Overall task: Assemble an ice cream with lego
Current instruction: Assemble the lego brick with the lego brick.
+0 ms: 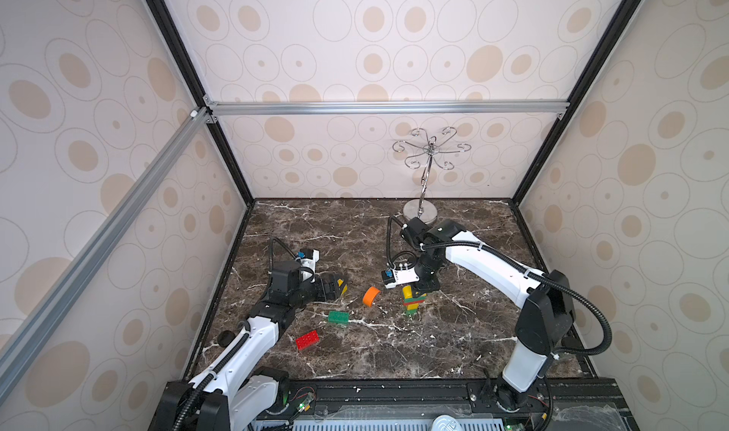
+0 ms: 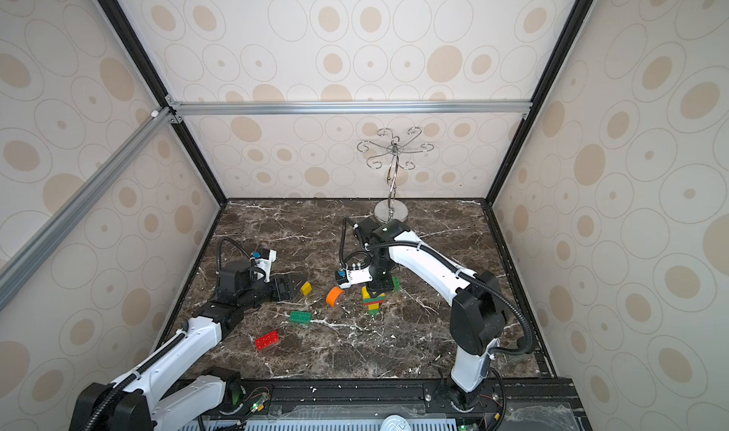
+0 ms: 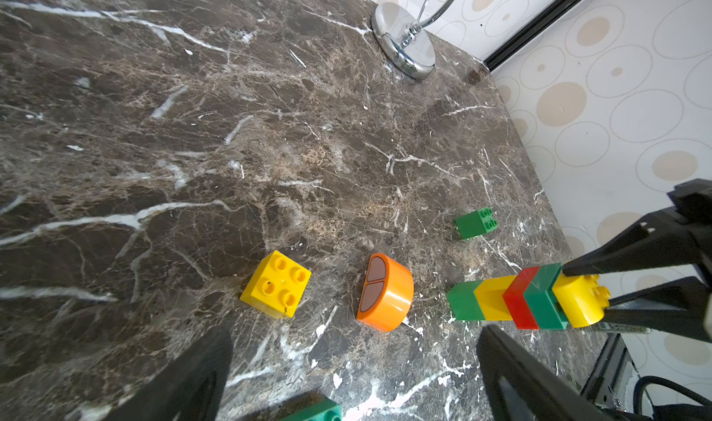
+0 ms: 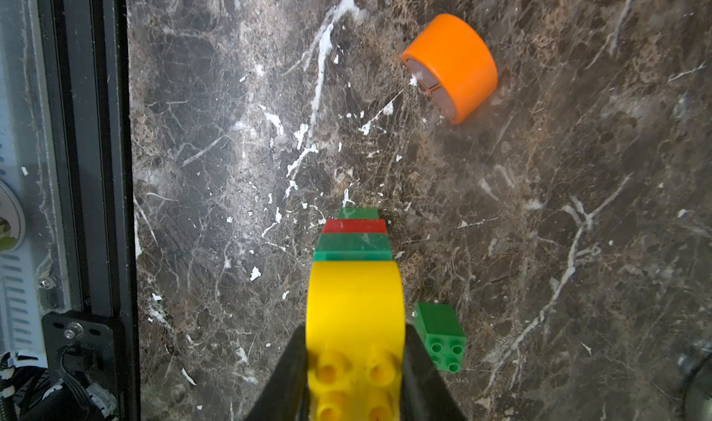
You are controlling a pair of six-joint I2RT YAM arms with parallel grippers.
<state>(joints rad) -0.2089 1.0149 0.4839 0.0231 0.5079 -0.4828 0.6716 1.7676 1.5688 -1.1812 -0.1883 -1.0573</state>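
Note:
A lego stack [image 1: 412, 302] [image 3: 504, 301] stands on the marble table: green, yellow, red and green bricks, with a yellow domed piece [image 4: 356, 303] on top. My right gripper [image 4: 356, 347] [image 1: 424, 287] comes down from above and is shut on that domed piece. My left gripper [image 3: 356, 346] [image 1: 335, 285] hovers low and open, holding nothing. Just beyond its fingers sit a yellow square brick [image 3: 275, 284] [image 2: 305, 288] and the orange domed piece [image 3: 387, 297] [image 1: 371, 295], which lies on its side. A small green square brick [image 4: 441, 334] [image 3: 476, 222] stands upright beside the stack.
A green oblong brick [image 1: 338, 317] and a red oblong brick [image 1: 307, 340] lie nearer the table's front. The silver hooked stand [image 1: 422, 210] rises at the back, behind the right arm. Patterned walls close off three sides.

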